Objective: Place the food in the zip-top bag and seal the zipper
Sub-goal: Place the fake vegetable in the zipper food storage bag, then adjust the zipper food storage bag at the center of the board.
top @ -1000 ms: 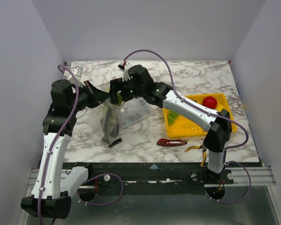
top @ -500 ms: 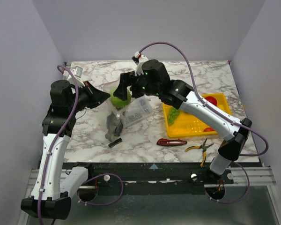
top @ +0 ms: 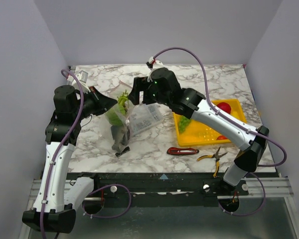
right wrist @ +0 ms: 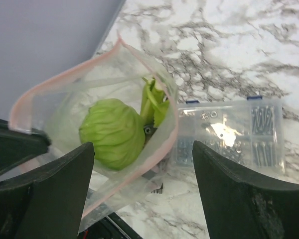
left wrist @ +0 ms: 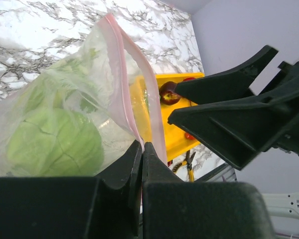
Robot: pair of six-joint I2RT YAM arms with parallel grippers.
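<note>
Two pieces of food are already inside the zip-top bag (right wrist: 65,107): the green cabbage (right wrist: 112,132) and, just beside it on its right, the pale green celery (right wrist: 152,102). The bag hangs with its mouth upward, left of centre in the top view. The zipper (right wrist: 175,117) is apart, so the mouth makes a wide loop.

The left gripper (left wrist: 142,154) has its jaws pressed together on the bag's edge by the pink strip, at the lower middle of the left wrist view. The right gripper (right wrist: 142,194) is above the mouth with its fingers spread wide and nothing between them.

A clear compartment box (right wrist: 229,137) lies on the marble table (right wrist: 229,40) just right of the bag. At the right of the top view, the yellow tray (top: 237,107) contains the red tomato (top: 223,108) and the green grapes (top: 184,122).
</note>
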